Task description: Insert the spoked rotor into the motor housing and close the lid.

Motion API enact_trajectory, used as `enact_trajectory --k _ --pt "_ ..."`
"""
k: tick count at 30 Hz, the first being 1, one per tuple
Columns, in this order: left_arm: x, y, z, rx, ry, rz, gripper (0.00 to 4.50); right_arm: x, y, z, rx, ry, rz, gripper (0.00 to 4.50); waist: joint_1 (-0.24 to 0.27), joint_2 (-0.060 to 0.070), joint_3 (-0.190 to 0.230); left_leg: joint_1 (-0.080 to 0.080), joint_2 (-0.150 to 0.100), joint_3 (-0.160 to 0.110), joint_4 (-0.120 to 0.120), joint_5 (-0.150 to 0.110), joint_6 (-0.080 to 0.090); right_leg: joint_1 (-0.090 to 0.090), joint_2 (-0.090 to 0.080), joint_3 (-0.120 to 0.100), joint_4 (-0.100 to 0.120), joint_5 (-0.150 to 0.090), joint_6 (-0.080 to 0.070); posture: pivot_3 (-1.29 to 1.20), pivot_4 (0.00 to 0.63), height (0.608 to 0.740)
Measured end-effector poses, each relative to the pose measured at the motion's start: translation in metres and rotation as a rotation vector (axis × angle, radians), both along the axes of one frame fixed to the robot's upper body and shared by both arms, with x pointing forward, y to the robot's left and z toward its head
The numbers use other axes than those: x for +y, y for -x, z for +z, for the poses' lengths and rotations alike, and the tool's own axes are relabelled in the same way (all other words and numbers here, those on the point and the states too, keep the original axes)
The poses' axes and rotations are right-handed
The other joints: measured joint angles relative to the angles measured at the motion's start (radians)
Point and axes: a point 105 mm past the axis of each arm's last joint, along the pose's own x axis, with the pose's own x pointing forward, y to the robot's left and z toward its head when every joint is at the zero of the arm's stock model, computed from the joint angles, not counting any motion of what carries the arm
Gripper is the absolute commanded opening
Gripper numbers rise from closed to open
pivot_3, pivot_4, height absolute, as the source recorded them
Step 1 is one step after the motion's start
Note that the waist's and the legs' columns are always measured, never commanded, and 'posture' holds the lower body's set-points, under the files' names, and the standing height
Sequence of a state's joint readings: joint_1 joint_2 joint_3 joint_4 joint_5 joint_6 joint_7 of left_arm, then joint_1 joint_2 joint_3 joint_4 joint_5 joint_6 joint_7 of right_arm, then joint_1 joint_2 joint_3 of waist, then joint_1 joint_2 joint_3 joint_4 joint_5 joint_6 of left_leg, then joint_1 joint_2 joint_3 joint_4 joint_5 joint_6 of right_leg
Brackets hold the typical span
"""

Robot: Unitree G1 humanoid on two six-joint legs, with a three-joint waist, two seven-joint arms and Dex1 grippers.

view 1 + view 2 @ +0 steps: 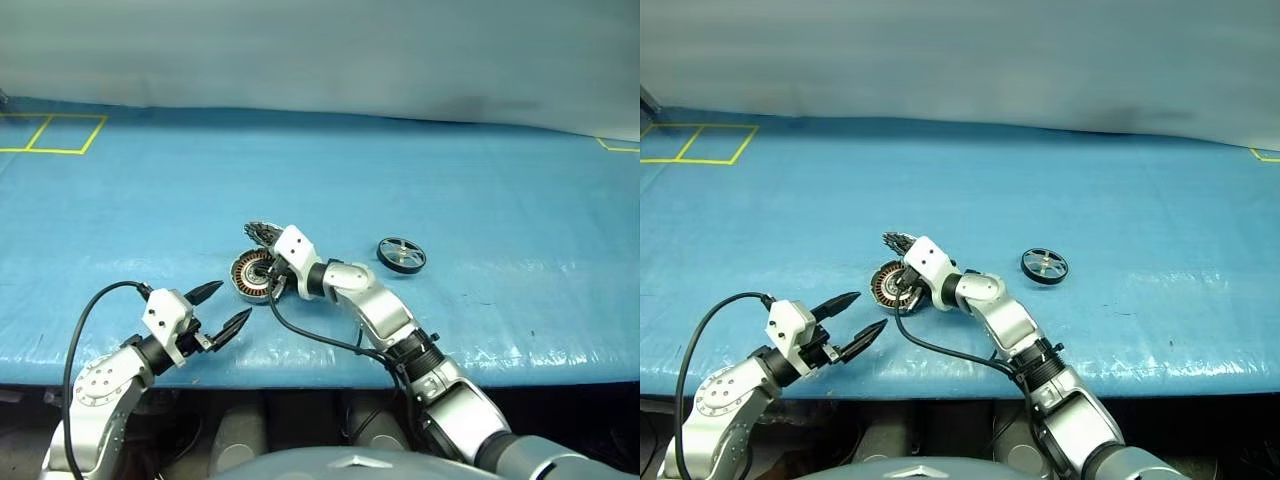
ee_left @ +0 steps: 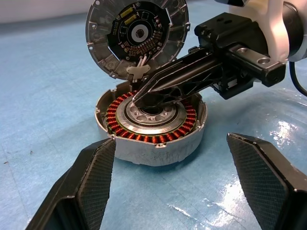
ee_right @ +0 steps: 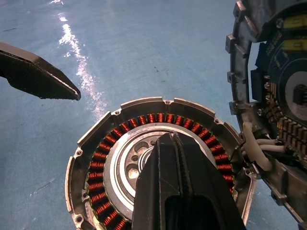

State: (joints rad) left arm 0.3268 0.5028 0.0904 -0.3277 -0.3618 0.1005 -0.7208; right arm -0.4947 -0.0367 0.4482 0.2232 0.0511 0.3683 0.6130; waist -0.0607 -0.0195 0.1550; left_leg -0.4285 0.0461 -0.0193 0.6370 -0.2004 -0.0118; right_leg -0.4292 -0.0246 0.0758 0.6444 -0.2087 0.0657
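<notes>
Right pincer (image 2: pixel 139 98), clenched and grasping nothing, tips over the silvery centre of the motor housing (image 1: pixel 252 274). The lid (image 2: pixel 136 36) stands upright just beyond the tips, dark notched face showing; no writing is legible. Left pincer (image 1: pixel 230 309), released, near the housing. The spoked rotor (image 1: pixel 401 254) lies on the blue table cover (image 1: pixel 480 210), well apart.
</notes>
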Motion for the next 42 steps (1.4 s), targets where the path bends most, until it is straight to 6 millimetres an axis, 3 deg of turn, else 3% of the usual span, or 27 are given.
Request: enact_trajectory --k 15,21,24,29,34,37,41,42 --pt "0.000 0.000 0.000 0.001 0.000 0.002 4.04 0.000 0.002 -0.001 -0.204 0.180 0.071 0.05 -0.002 0.000 -0.001 0.003 0.000 0.000 0.000 0.000 0.000 0.001 0.000 0.000 0.000 0.000 0.000 0.00 0.150 0.740" --pt "0.000 0.000 0.000 0.000 -0.003 0.000 4.04 -0.002 0.006 0.001 -0.172 0.124 0.055 0.05 -0.001 0.000 0.000 0.005 0.000 0.000 0.000 0.000 0.000 0.001 -0.001 0.000 0.000 0.000 0.000 0.00 0.150 0.740" --pt "-0.002 -0.001 0.001 -0.009 0.004 -0.004 4.04 -0.012 0.014 0.014 -0.135 0.035 0.045 0.05 0.001 0.000 0.000 0.000 0.000 0.000 0.000 0.000 0.000 0.000 -0.001 0.000 0.000 0.000 0.000 0.00 0.150 0.740" --pt "-0.007 -0.005 0.004 -0.026 0.010 -0.024 4.04 -0.055 0.028 0.049 -0.132 -0.078 -0.030 0.05 0.010 0.000 0.000 0.000 0.000 0.000 0.000 0.000 0.000 0.000 -0.001 0.000 -0.001 0.000 0.000 0.00 0.150 0.740" --pt "-0.013 -0.009 0.006 -0.036 0.016 -0.060 4.04 -0.115 0.031 0.037 -0.099 0.064 -0.172 0.05 0.012 0.000 0.000 0.000 -0.001 0.000 0.001 0.000 0.000 0.000 -0.001 0.000 0.000 0.000 0.000 0.00 0.150 0.740" --pt "-0.015 -0.010 0.007 -0.040 0.018 -0.074 4.04 -0.148 0.024 0.039 -0.119 0.139 -0.275 0.60 0.007 0.000 0.000 0.000 0.000 0.001 0.001 0.000 0.000 0.000 -0.001 0.000 0.000 0.000 0.000 0.00 0.150 0.740" --pt "-0.016 -0.010 0.008 -0.039 0.020 -0.086 4.04 -0.186 0.004 0.049 -0.187 0.233 -0.453 1.88 0.007 0.000 0.000 0.000 -0.001 0.001 0.001 0.000 0.000 0.000 -0.001 0.000 0.000 0.000 0.000 0.00 0.150 0.740" --pt "-0.016 -0.010 0.008 -0.039 0.020 -0.087 4.04 -0.193 -0.002 0.051 -0.198 0.252 -0.487 1.88 0.007 0.000 0.000 0.000 -0.001 0.001 0.001 0.000 0.000 0.000 -0.001 0.000 -0.001 0.000 0.000 0.00 0.150 0.740"
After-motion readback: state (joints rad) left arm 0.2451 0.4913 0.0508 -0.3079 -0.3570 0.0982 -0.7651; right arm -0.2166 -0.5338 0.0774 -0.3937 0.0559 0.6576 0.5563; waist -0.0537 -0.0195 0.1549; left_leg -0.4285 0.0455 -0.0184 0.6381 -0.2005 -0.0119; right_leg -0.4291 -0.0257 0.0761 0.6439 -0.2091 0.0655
